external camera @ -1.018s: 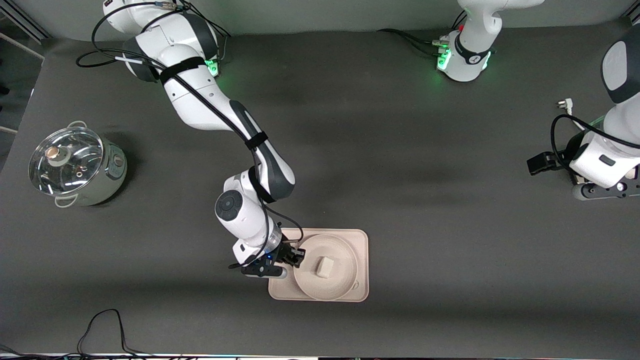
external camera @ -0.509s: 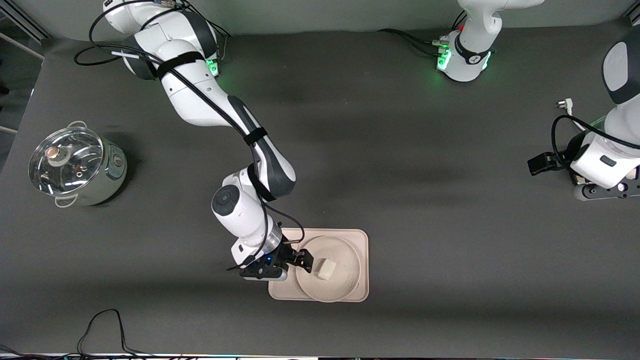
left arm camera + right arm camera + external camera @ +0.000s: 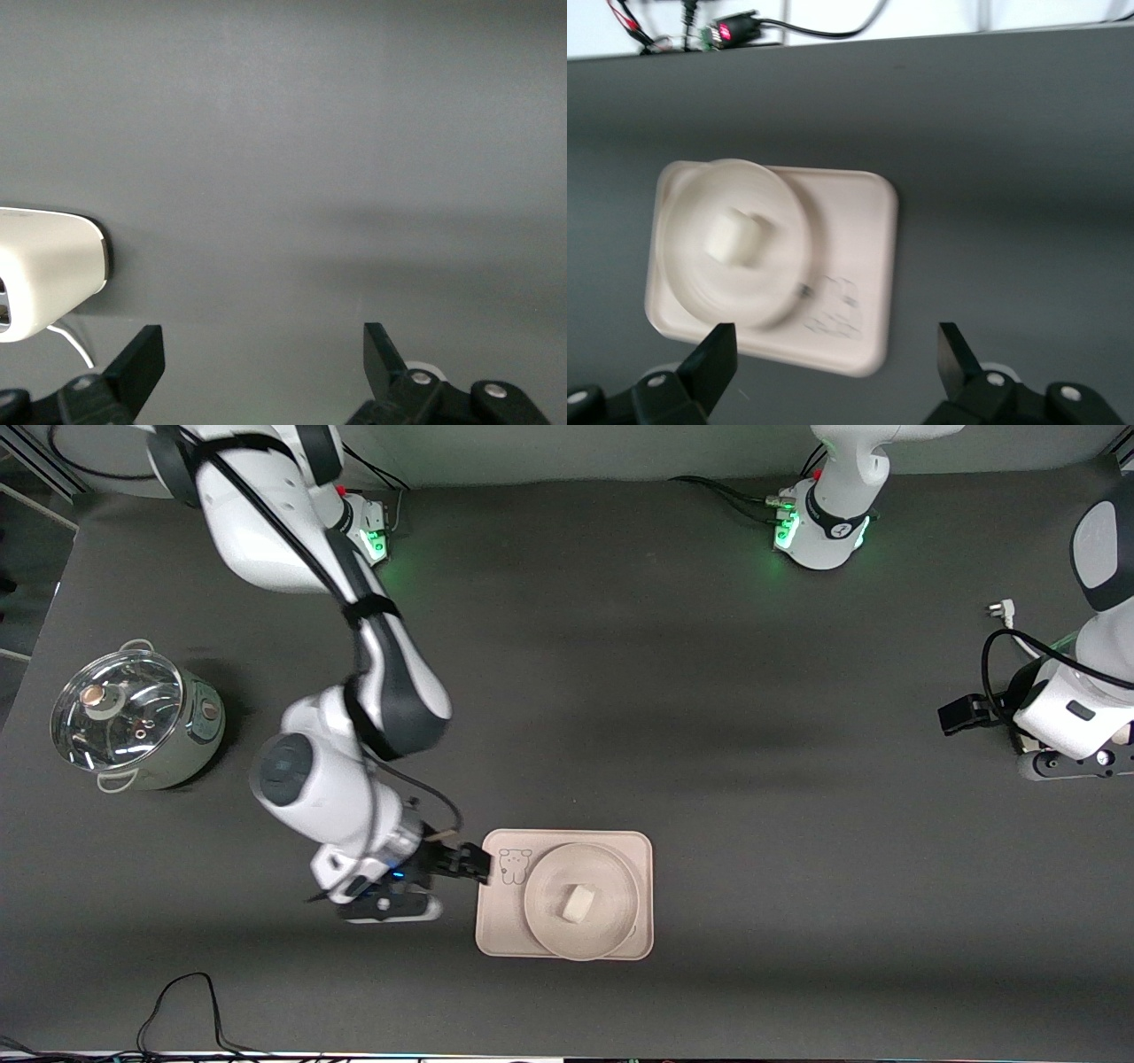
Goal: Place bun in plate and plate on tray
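Observation:
The off-white bun (image 3: pixel 577 902) lies in the round cream plate (image 3: pixel 611 886), and the plate rests on the rectangular printed tray (image 3: pixel 500 921). In the right wrist view the bun (image 3: pixel 737 239) sits in the plate (image 3: pixel 691 274) on the tray (image 3: pixel 859 230). My right gripper (image 3: pixel 474 864) is open and empty, up in the air just off the tray's edge at the right arm's end, beside its cartoon drawing (image 3: pixel 515 865). It shows open in its own view (image 3: pixel 833 363). My left gripper (image 3: pixel 264 359) is open and empty; the left arm waits at its end of the table (image 3: pixel 1063 731).
A steel pot with a glass lid (image 3: pixel 133 717) stands at the right arm's end of the table. A black cable (image 3: pixel 186 1001) lies near the front edge. A white plug (image 3: pixel 999 609) lies by the left arm.
My right gripper let go of the plate's rim and drew back off the tray toward the right arm's end, rising. The tray's drawing is now uncovered. Plate, bun and left arm stayed.

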You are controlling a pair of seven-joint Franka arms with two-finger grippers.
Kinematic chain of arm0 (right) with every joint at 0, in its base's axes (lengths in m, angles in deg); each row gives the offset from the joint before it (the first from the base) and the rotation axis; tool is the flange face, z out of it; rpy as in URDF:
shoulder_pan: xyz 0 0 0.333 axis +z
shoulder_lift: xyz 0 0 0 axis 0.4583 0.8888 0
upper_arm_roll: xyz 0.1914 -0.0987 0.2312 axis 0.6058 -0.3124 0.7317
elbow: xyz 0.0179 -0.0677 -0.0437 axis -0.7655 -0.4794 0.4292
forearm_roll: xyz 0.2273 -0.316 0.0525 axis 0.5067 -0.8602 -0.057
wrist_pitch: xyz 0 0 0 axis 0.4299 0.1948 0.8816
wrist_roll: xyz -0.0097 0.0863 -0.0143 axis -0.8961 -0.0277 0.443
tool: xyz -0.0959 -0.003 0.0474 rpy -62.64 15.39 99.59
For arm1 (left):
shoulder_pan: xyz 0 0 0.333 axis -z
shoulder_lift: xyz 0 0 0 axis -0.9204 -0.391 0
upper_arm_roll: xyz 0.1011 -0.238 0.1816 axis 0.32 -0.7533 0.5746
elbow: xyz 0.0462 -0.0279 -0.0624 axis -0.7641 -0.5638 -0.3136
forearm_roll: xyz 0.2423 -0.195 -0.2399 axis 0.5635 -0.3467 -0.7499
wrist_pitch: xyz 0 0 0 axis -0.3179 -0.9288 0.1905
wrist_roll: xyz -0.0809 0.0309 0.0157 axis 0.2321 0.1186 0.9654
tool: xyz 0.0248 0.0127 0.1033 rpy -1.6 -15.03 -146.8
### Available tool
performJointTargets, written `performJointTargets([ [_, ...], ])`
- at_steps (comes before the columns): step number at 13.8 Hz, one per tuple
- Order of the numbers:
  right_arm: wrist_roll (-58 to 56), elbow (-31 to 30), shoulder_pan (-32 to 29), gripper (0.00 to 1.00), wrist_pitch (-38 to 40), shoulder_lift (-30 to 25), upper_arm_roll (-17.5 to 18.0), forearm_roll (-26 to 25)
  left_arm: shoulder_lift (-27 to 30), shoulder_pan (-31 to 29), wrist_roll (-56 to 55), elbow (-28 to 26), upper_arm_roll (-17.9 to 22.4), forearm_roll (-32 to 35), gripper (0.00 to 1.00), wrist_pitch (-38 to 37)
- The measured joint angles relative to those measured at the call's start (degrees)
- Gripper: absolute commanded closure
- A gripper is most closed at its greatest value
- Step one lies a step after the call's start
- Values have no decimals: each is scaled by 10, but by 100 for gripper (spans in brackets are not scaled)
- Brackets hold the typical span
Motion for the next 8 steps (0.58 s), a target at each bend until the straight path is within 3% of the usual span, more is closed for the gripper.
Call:
performJointTargets([
  [3, -83, -143, -5, 0, 33, -130, -58, -1, 0, 0, 1, 0, 0, 0, 0, 0],
  [5, -97, -210, -7, 0, 68, -203, -84, -35, -1, 0, 1, 1, 0, 0, 0, 0],
  [7, -89, -246, -23, 0, 111, -266, -84, -90, -1, 0, 1, 1, 0, 0, 0, 0],
  [8, -86, -263, -46, 0, 125, -296, -67, -107, -1, 0, 1, 1, 0, 0, 0, 0],
])
